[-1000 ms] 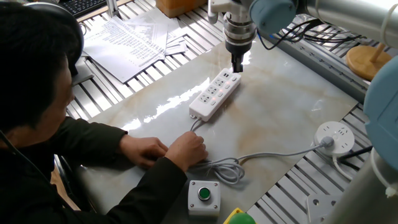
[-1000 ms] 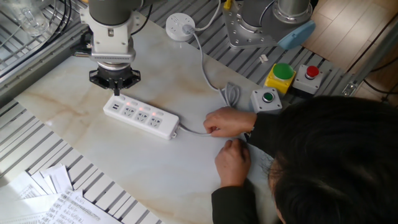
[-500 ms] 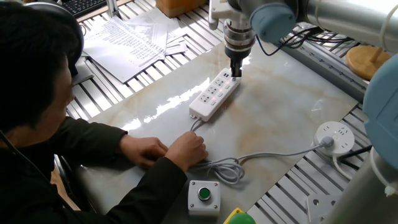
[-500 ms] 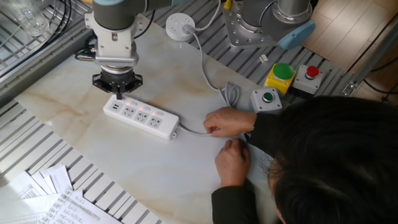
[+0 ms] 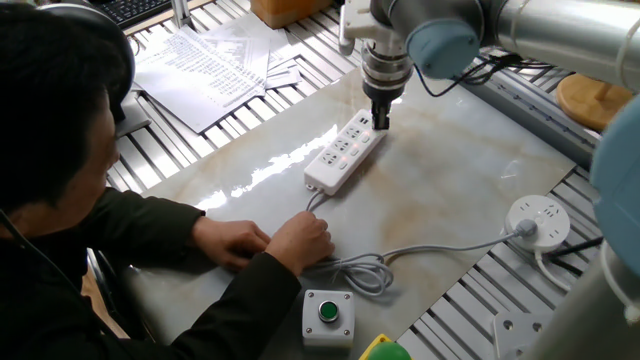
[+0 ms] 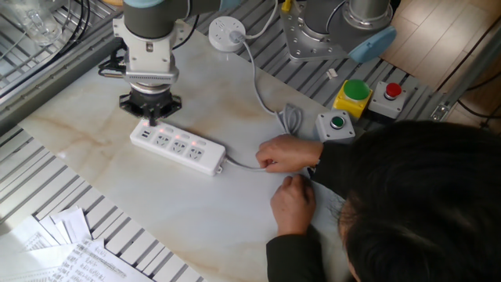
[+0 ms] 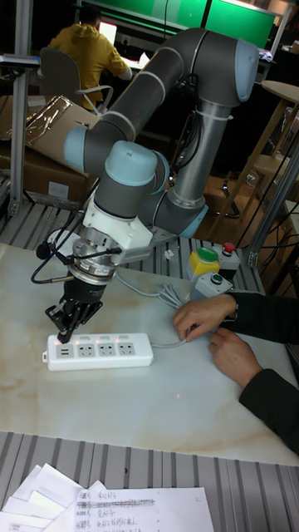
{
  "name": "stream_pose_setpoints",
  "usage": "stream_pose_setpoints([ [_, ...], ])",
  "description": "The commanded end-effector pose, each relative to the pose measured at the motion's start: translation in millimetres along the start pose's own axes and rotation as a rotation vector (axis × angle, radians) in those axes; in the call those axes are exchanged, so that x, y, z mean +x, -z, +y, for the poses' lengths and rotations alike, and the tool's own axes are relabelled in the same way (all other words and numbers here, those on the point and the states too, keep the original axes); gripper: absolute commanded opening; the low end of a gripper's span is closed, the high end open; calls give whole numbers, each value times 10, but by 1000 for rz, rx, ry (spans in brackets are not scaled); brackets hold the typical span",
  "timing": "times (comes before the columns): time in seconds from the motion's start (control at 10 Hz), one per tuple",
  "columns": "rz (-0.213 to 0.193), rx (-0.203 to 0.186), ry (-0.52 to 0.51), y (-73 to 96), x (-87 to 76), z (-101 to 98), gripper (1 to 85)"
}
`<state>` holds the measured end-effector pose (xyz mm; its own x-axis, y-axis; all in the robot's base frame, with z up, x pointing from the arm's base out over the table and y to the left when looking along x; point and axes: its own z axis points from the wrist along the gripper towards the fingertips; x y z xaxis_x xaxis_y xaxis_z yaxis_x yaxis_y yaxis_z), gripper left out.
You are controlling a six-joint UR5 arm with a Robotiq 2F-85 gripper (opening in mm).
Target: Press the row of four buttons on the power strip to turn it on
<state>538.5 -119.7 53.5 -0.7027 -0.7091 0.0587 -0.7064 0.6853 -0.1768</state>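
Note:
The long white power strip (image 5: pixel 343 154) (image 6: pixel 177 147) (image 7: pixel 100 352) lies flat on the marble table top, its grey cable running toward the person's hands. Small red lights glow in the row of buttons (image 6: pixel 179 139) (image 7: pixel 101 339) along one long edge. My gripper (image 5: pixel 381 123) (image 6: pixel 153 121) (image 7: pixel 65 335) points straight down over the strip's far end, away from the cable. Its fingers are shut into one dark tip, which touches the strip at the end of the button row. The button under the tip is hidden.
A person sits at the table with one hand (image 5: pixel 268 240) (image 6: pixel 286 153) on the cable near the strip and the other on the table. A round white socket puck (image 5: pixel 537 218) (image 6: pixel 226 31), a grey box with a green button (image 5: pixel 328 315) (image 6: pixel 335 124), further button boxes (image 6: pixel 371 95) and papers (image 5: pixel 215 62) lie around.
My gripper has come down and shifted slightly along the strip, from just above its end onto the button row. The strip and the person's hands have not moved.

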Motion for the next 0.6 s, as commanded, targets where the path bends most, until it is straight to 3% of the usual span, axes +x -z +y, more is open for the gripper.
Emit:
stream_pose_setpoints([
  [0.0, 43, -85, -52, 679, 17, 144, 10],
  [0.1, -6, -149, -138, 712, -163, 256, 10],
  [0.2, -41, -166, -211, 711, -350, 274, 10],
  [0.5, -77, -134, -338, 818, -699, 146, 10],
])
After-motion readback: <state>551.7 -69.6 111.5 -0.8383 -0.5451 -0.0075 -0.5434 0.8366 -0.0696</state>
